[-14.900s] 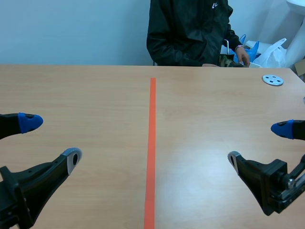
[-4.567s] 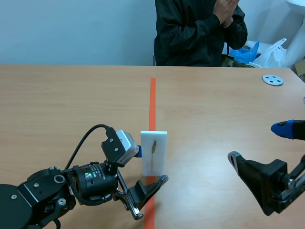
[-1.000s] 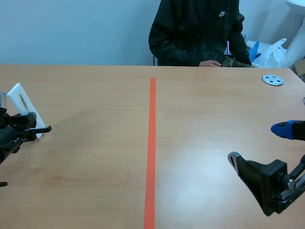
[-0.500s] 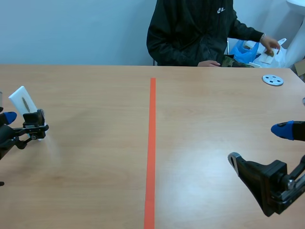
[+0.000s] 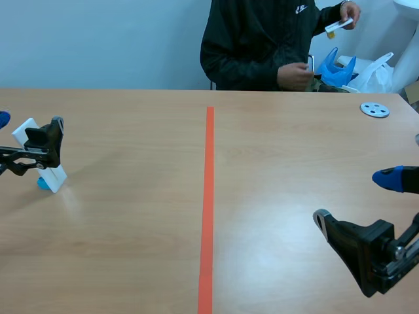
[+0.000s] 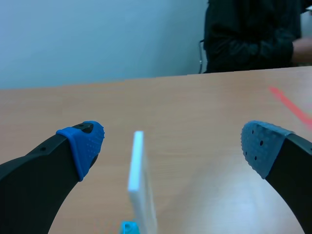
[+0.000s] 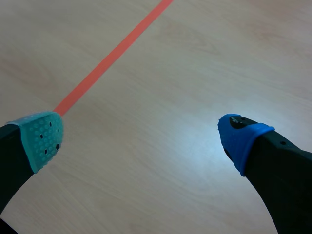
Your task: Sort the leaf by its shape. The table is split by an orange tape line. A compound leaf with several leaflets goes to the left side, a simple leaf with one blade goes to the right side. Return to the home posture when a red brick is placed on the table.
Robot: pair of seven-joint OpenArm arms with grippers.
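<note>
Currently white card (image 6: pixel 139 180) stands upright on desk (image 6: pixel 204 112), edge-on inside left end effector (image 6: pixel 174 145), jaws wide, not touching. Right end effector (image 7: pixel 146 136) wide open, well apart beyond tape line (image 5: pixel 208 196).

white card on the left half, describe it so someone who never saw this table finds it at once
From the orange tape line splitting the table, go to the far left edge. There the white card stands on a small blue base between the open fingers of the left gripper. It is the only standing thing on the table; the grey disc far right lies flat.
</note>
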